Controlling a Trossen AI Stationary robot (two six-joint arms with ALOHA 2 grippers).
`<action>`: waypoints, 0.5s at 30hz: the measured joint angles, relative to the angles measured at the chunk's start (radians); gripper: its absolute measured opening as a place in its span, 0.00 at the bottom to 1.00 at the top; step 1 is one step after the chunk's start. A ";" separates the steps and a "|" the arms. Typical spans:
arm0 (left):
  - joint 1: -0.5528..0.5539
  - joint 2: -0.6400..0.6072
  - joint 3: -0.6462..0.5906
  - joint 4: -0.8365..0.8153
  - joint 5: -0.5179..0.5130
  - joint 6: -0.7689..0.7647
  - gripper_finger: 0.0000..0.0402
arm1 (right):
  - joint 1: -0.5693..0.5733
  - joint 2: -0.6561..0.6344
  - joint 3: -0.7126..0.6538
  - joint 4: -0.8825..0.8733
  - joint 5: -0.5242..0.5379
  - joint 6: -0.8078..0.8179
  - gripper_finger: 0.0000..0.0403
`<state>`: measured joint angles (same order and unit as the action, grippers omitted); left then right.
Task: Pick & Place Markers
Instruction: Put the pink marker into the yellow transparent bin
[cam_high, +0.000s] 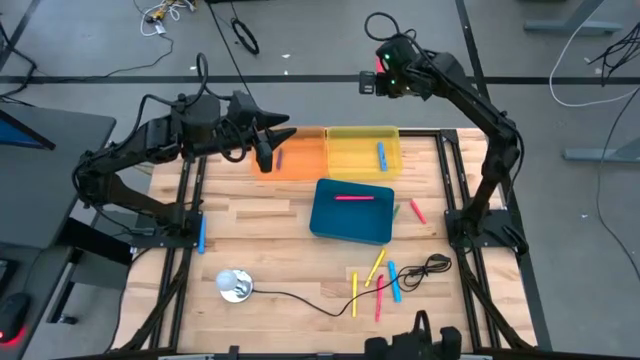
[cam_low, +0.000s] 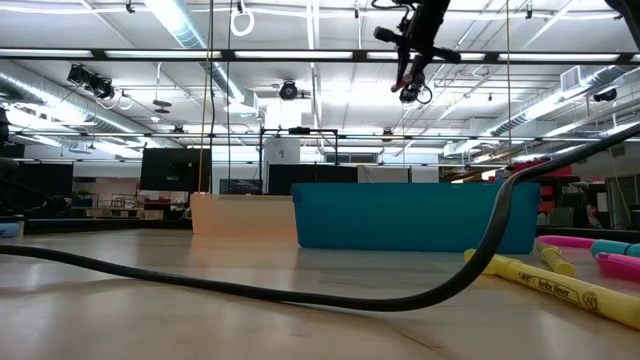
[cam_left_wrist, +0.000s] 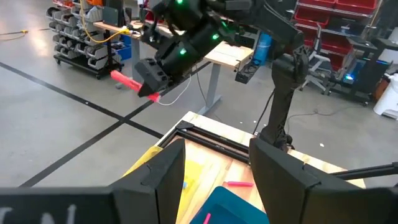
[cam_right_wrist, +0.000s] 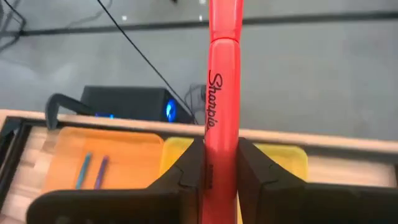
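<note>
From above, the right gripper (cam_high: 375, 76) is raised beyond the table's far edge, past the yellow tray (cam_high: 361, 150), with its arm stretched out. The left gripper (cam_high: 270, 140) reaches over the orange tray (cam_high: 303, 160), fingers apart and empty. Loose markers (cam_high: 378, 278) lie near the black cable (cam_high: 300, 298). Low view shows mostly the ceiling and room, with the teal tray (cam_low: 415, 216) mid-picture; the right gripper is in view up top, its arm cut off. Right wrist view: fingers clamped on a red Sharpie marker (cam_right_wrist: 222, 106), its far end cropped.
</note>
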<state>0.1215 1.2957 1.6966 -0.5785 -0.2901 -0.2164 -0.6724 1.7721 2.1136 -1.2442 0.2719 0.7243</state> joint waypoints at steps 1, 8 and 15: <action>0.000 0.000 0.000 0.000 0.000 0.000 0.46 | -0.007 0.005 0.000 -0.014 -0.015 0.007 0.13; 0.000 0.000 0.000 0.000 0.000 0.003 0.46 | -0.021 0.040 0.000 -0.102 -0.046 0.028 0.13; 0.000 0.000 0.000 -0.002 0.000 0.003 0.46 | -0.011 0.124 0.000 -0.153 -0.045 0.029 0.13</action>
<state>0.1215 1.2957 1.6966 -0.5808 -0.2901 -0.2134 -0.6837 1.8962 2.1136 -1.3972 0.2268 0.7528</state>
